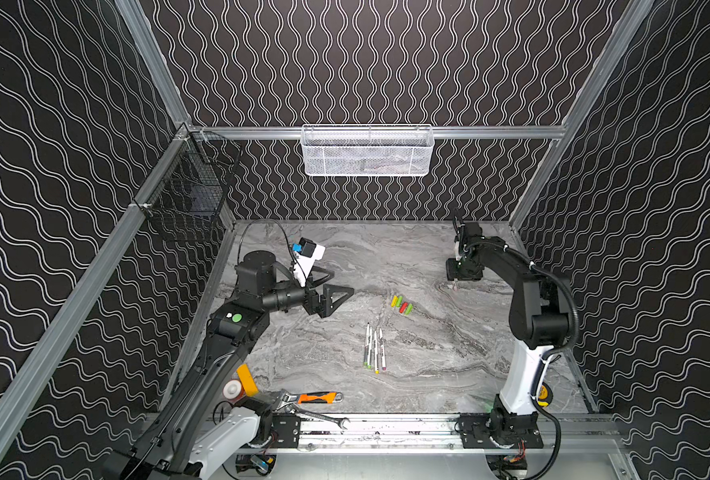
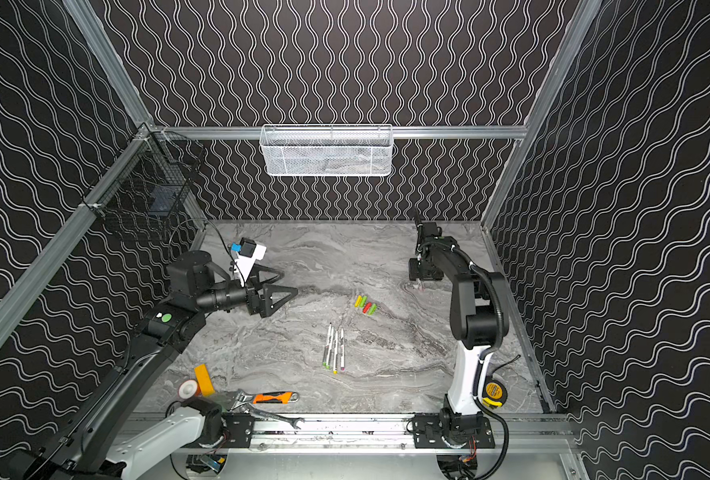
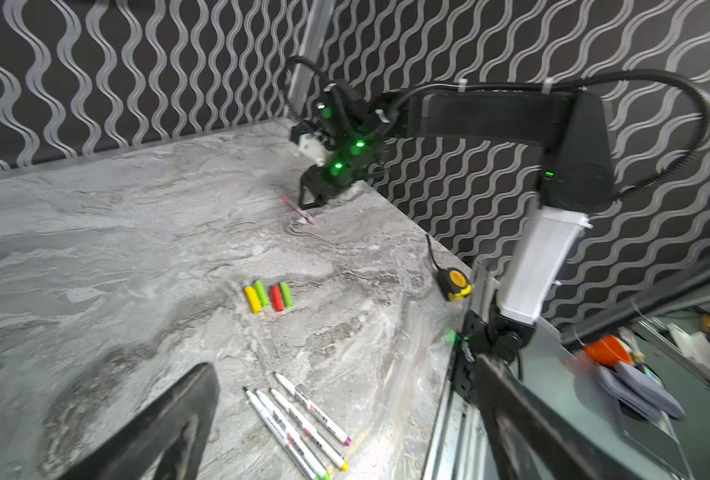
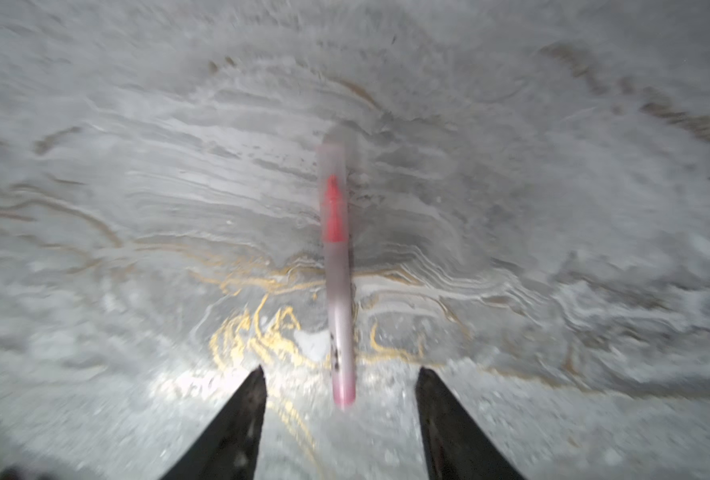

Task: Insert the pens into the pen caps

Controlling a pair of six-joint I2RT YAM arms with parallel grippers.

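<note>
Several white-grey pens (image 1: 374,347) (image 2: 334,349) (image 3: 303,419) lie side by side in the middle of the marble table. Several pen caps (image 1: 401,305) (image 2: 366,305) (image 3: 268,296), yellow, lime green and red, lie in a row beyond them. One more pen (image 4: 336,270) (image 3: 299,212), with a red mark and a pink end, lies on the table at the far right. My right gripper (image 4: 341,369) (image 1: 455,284) (image 2: 419,282) stands open just over it, fingers either side and not touching. My left gripper (image 1: 343,297) (image 2: 289,293) (image 3: 345,361) hangs open and empty, left of the caps.
An orange-handled wrench (image 1: 318,397) and a steel spanner (image 1: 324,417) lie near the front rail. A tape roll (image 1: 232,390) sits front left and a yellow tape measure (image 2: 492,392) (image 3: 455,284) front right. A white basket (image 1: 366,151) and a black wire basket (image 1: 187,195) hang on the walls.
</note>
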